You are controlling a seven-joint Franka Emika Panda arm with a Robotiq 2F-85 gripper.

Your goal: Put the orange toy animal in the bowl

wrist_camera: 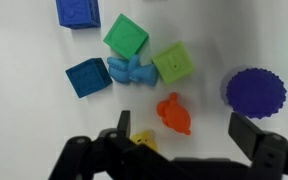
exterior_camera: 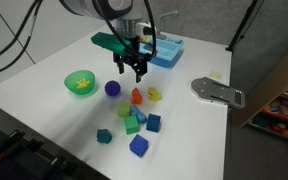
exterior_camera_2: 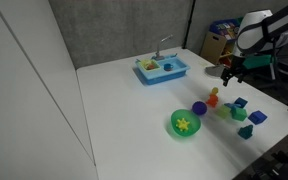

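Note:
The orange toy animal (exterior_camera: 137, 96) lies on the white table between the purple ball (exterior_camera: 112, 88) and a small yellow toy (exterior_camera: 154, 94). My gripper (exterior_camera: 134, 68) hangs open and empty above it. In the wrist view the orange toy (wrist_camera: 173, 113) lies between my open fingers (wrist_camera: 181, 135), not touched. The green bowl (exterior_camera: 80, 83) with a yellow toy inside stands apart, beyond the purple ball. Another exterior view shows the bowl (exterior_camera_2: 185, 123), the orange toy (exterior_camera_2: 213, 98) and the gripper (exterior_camera_2: 229, 70).
Blue and green blocks (exterior_camera: 131, 125) and a light blue toy (wrist_camera: 132, 71) lie close to the orange toy. A blue tray (exterior_camera: 162, 50) stands at the back. A flat grey object (exterior_camera: 216, 92) lies near the table's edge.

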